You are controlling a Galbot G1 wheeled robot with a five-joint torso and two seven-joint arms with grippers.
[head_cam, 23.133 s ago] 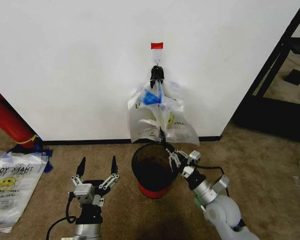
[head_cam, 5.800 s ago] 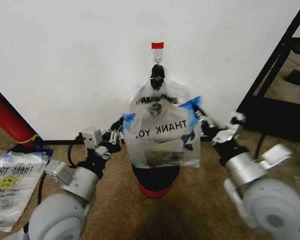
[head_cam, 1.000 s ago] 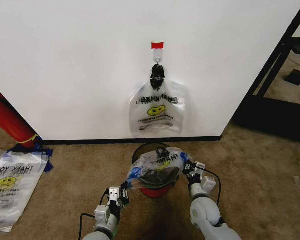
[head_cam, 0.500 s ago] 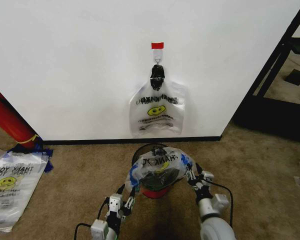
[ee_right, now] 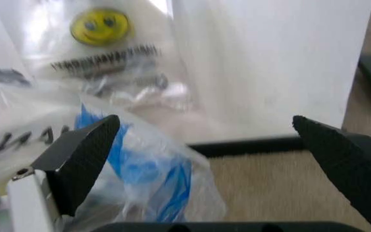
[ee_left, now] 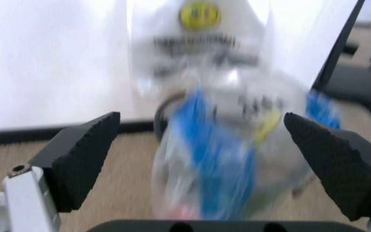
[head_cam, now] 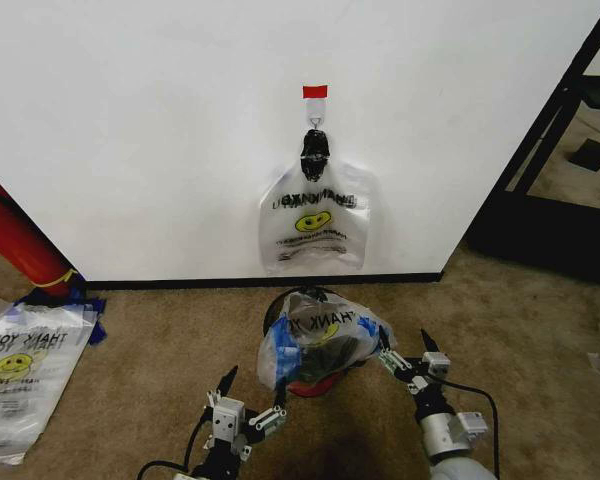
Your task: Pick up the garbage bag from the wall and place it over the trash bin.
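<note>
The garbage bag [head_cam: 320, 338] lies draped over the trash bin [head_cam: 305, 382], which stands on the brown carpet [head_cam: 130, 380] a little in front of the wall [head_cam: 160, 130]. The bag covers the top of the bin and hangs down on its sides; the black "THANK YOU" print is on the upper part, and blue strips are visible on the side toward the left arm and near the right gripper. Only the red base and a bit of the black mesh rim of the bin show under the plastic. The left gripper [head_cam: 250, 392] is raised above the carpet, just beside the bag on its near left side, and its fingers are spread apart with nothing between them. In the left wrist view the two dark pads [ee_left: 82, 157] stand wide on both sides of the blurred bag, without touching it. The right gripper [head_cam: 405, 352] is close to the right side of the bag, also released, its fingers apart and grasping nothing. On the wall, under a red tape tab [head_cam: 314, 91], other bags [head_cam: 314, 225] hang bunched from a black clip [head_cam: 315, 150]. A flat stack of bags [head_cam: 25, 365] lies on the carpet far to the left, near a red cylinder [head_cam: 15, 245].
</note>
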